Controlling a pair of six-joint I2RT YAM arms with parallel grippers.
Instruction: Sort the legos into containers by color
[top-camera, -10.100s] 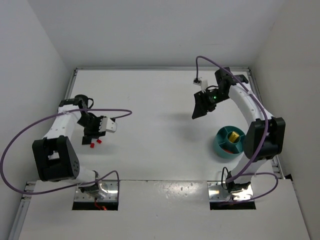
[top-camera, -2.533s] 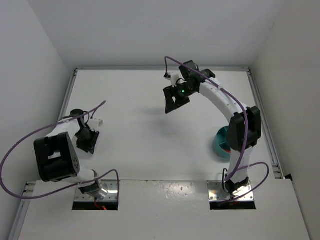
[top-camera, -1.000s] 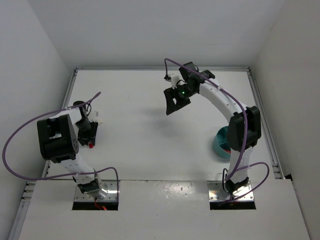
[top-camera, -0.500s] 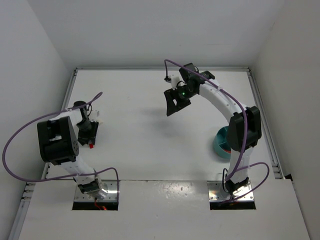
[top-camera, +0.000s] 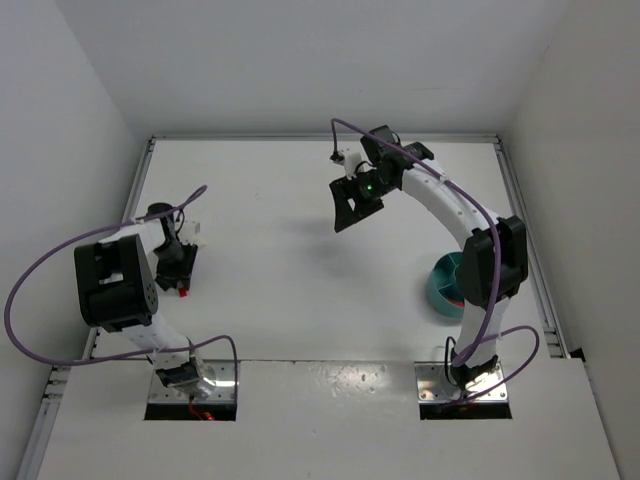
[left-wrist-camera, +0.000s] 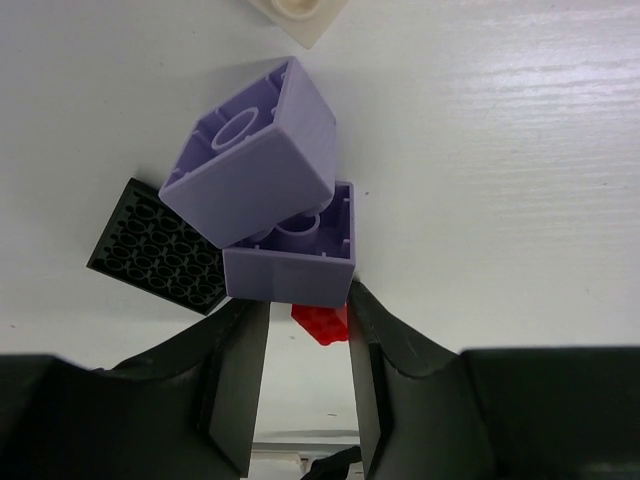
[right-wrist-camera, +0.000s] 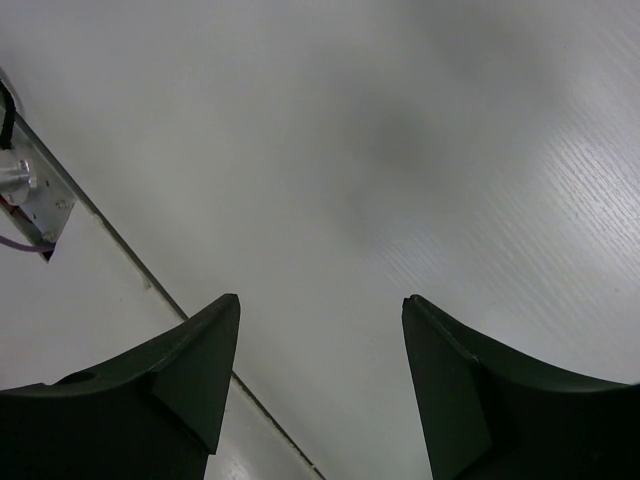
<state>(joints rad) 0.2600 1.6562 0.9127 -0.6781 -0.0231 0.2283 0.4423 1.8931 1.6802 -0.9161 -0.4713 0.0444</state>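
Note:
At the table's left edge my left gripper (top-camera: 180, 268) (left-wrist-camera: 305, 312) points down over a cluster of legos. A small red brick (left-wrist-camera: 322, 322) (top-camera: 184, 291) lies between its narrowly parted jaws, against the right finger (left-wrist-camera: 375, 370), with a gap on the left. Two lavender bricks (left-wrist-camera: 250, 150) (left-wrist-camera: 290, 262) lean together just beyond the fingertips. A black plate (left-wrist-camera: 158, 245) lies to their left, and a cream brick (left-wrist-camera: 295, 8) shows at the top edge. The teal bowl (top-camera: 446, 285) stands at the right, partly hidden by the right arm. My right gripper (top-camera: 348, 212) (right-wrist-camera: 320, 310) hangs open and empty above the middle of the table.
The left wall and the table's raised rim (top-camera: 138, 190) run close beside the left gripper. The right arm (top-camera: 480, 250) arches over the bowl. The right wrist view shows bare tabletop and a mounting plate edge (right-wrist-camera: 25, 195).
The left jaws have narrowed slightly around the red brick. The right gripper has moved sideways and opened wider.

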